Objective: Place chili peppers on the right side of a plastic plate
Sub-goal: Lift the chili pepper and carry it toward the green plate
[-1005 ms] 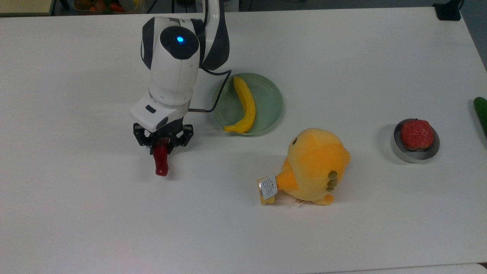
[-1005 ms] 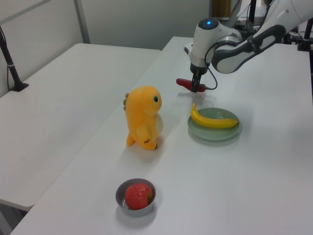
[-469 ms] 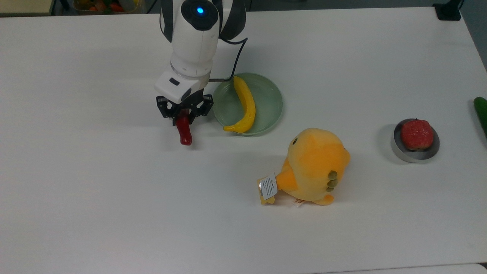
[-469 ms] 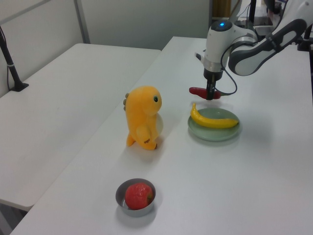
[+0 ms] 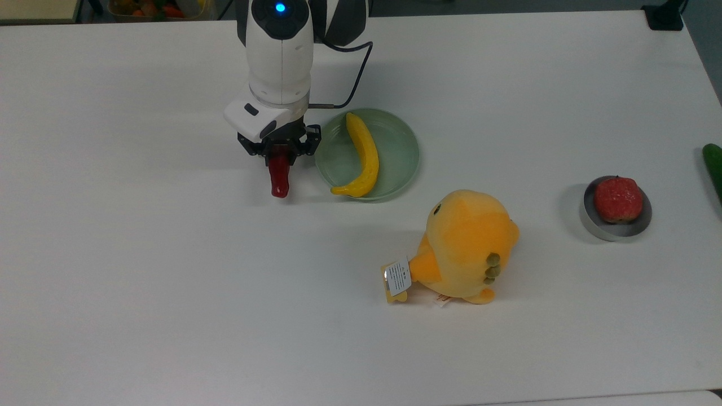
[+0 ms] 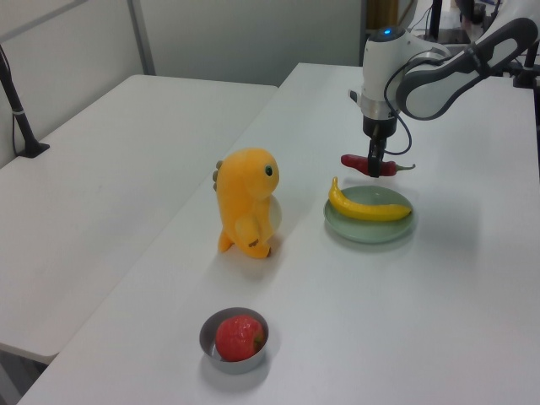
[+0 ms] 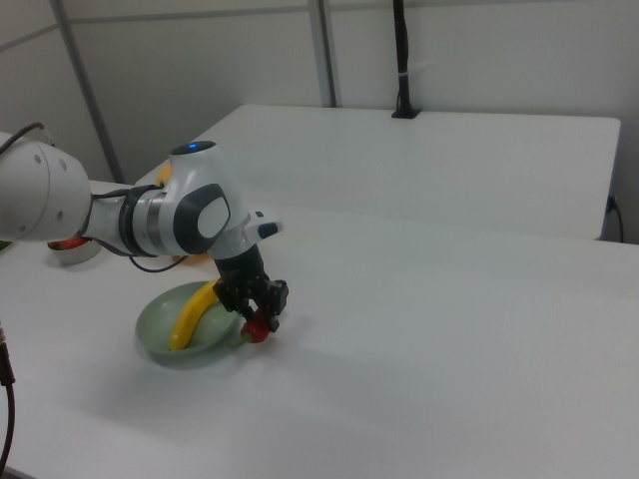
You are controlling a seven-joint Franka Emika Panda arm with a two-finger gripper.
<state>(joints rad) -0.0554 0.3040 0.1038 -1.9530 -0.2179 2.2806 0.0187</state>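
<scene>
On the top view's left of the plastic plate (image 5: 401, 169) the gripper holds the chili pepper; a banana (image 5: 364, 155) lies across the plate's middle.

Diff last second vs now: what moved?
The tool, shut on the chili pepper, carried it toward the top view's right and up, ending just beside the plastic plate's rim on the top view's left. No grasp or release. Banana, plush toy, metal dish and red fruit stayed put.

Dk-red chili (image 5: 278, 177), pale-grn plate (image 5: 403, 152), yel banana (image 5: 365, 156)
</scene>
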